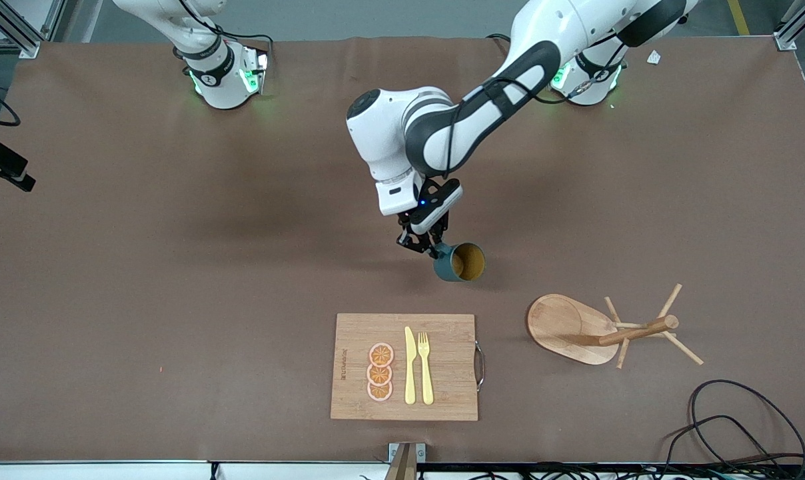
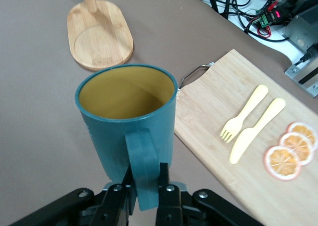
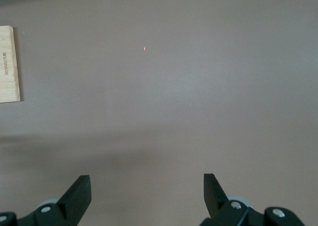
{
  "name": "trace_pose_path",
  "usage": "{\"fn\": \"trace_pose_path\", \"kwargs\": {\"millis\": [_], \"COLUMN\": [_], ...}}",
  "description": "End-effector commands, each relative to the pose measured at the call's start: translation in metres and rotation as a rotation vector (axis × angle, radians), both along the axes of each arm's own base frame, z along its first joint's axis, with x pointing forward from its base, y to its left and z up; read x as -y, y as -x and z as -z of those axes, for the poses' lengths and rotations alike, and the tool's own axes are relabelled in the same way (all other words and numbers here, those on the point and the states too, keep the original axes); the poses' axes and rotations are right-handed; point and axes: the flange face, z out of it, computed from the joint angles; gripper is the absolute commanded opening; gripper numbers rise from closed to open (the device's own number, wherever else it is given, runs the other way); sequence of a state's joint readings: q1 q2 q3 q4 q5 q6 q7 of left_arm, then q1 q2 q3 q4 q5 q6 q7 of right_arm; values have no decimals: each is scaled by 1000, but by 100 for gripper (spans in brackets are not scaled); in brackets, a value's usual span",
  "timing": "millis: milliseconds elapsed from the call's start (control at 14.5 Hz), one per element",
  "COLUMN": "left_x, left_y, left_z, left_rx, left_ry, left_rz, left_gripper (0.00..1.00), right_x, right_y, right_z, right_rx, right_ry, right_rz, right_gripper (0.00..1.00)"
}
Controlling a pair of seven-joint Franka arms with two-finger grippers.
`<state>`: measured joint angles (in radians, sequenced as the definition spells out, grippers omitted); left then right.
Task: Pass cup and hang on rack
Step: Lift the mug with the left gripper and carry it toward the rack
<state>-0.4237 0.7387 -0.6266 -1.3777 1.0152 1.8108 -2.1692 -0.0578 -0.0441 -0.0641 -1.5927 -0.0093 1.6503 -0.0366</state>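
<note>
My left gripper point(image 1: 434, 250) is shut on the handle of the dark teal cup point(image 1: 459, 262), which hangs tilted over the bare table with its mustard-yellow inside turned toward the front camera. In the left wrist view the gripper point(image 2: 146, 179) pinches the handle and the cup point(image 2: 126, 121) fills the middle. The wooden rack point(image 1: 636, 331) stands on its oval base toward the left arm's end of the table, nearer to the front camera than the cup; its base also shows in the left wrist view point(image 2: 99, 35). My right gripper point(image 3: 146, 188) is open and empty over bare table, and it waits.
A bamboo cutting board point(image 1: 442, 387) lies near the table's front edge with a yellow knife point(image 1: 410, 367), a yellow fork point(image 1: 426, 367) and three orange slices point(image 1: 380, 372) on it. Black cables point(image 1: 729, 413) lie at the front corner beside the rack.
</note>
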Motion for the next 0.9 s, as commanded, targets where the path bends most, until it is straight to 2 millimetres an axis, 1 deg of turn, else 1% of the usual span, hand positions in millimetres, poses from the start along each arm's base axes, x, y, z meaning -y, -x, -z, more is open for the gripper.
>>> {"fn": "trace_pose_path", "kwargs": {"millis": [0, 69, 207, 345, 414, 483, 621, 690, 759, 828], "left_x": [-13, -21, -49, -80, -100, -116, -158, -175, -201, -230], "left_y": [-34, -42, -67, -90, -103, -112, -134, -141, -152, -163], "left_z": [-39, -56, -87, -124, -140, -152, -169, -185, -196, -207], "left_rx": [-52, -67, -115, -161, -184, -199, -253, -299, -335, -385], "left_ry": [160, 219, 356, 537, 619, 675, 793, 870, 947, 1063], "left_rz": [-97, -127, -220, -310, -365, -406, -501, -518, -566, -632], "left_gripper": [0, 0, 0, 0, 0, 0, 0, 0, 0, 0], "right_x": [4, 4, 4, 5, 5, 5, 5, 5, 5, 5], "right_y": [4, 4, 4, 5, 5, 5, 5, 6, 5, 6], "right_z": [-4, -4, -4, -3, -3, -3, -2, -2, -3, -2], "right_rx": [-1, -1, -1, -3, -6, -9, -10, -12, -9, -12], "right_ry": [6, 6, 6, 5, 5, 5, 4, 4, 5, 4], "right_rz": [-5, -5, -5, -5, -5, -4, -4, -4, -4, -4], "right_gripper": [100, 100, 100, 100, 100, 100, 100, 100, 100, 100]}}
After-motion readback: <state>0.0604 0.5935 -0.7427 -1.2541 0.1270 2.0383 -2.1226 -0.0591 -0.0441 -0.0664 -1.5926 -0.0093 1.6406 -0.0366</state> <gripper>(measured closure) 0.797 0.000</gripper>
